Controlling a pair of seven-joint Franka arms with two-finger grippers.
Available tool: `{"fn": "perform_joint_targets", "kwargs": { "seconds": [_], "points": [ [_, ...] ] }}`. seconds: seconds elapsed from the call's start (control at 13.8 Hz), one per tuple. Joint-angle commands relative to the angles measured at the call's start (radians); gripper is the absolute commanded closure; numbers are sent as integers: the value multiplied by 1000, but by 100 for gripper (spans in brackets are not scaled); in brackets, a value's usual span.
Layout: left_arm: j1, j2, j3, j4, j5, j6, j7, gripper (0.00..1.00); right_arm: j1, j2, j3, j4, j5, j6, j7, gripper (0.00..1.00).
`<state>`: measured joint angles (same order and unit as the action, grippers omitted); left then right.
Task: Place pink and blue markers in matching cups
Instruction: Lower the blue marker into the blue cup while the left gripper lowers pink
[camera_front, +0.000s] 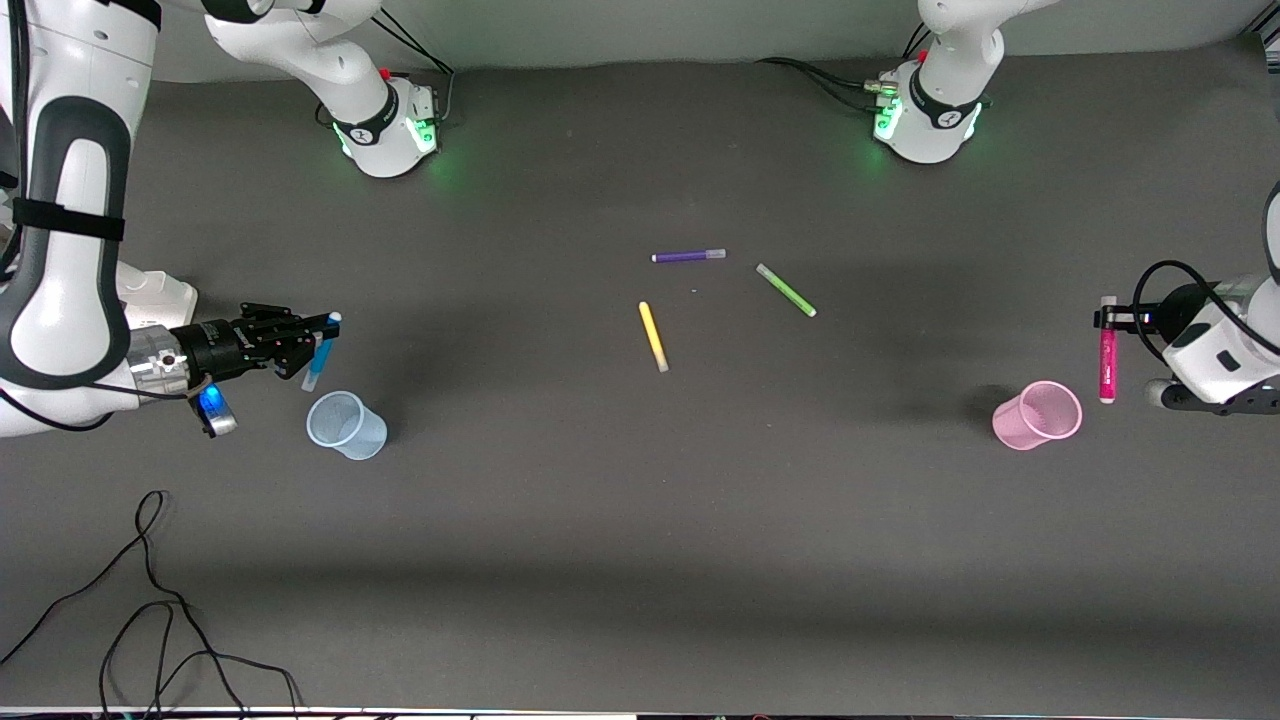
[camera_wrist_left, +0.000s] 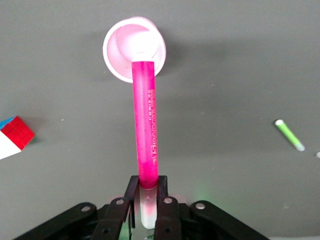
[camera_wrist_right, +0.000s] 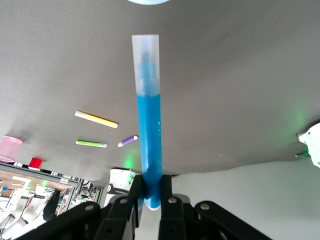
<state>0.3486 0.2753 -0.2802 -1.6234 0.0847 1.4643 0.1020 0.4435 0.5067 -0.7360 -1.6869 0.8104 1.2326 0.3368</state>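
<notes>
Left gripper (camera_front: 1104, 318): holds pink marker (camera_front: 1107, 362) above pink cup (camera_front: 1038, 415), at table (camera_front: 640, 560) end.
Right gripper (camera_front: 325, 322): holds blue marker (camera_front: 318, 365) above blue cup (camera_front: 346, 425).

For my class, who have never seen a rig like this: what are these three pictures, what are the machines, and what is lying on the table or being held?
Two white robot arms work at a dark table. One picture looks down from high up; the others come from cameras on each wrist. The left gripper, shut, holds the pink marker beside the pink cup; its wrist view looks along the marker toward the cup. The right gripper, shut, holds the blue marker near the pale blue cup. Purple, green and yellow markers lie mid-table.
</notes>
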Motion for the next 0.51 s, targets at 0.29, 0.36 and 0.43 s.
{"fn": "perform_joint_targets", "kwargs": {
  "seconds": [0.29,0.36,0.43],
  "points": [
    [-16,261,-14,296,96,-268,4,100,-28,101,-2,26,36,1,-139,100],
    [-19,287,-14,310,102,-286,5,100,-28,110,-2,26,39,4,-163,100],
    [-20,318,-14,321,110,-306,5,100,-28,119,-2,26,48,8,-183,100]
  ]
}}
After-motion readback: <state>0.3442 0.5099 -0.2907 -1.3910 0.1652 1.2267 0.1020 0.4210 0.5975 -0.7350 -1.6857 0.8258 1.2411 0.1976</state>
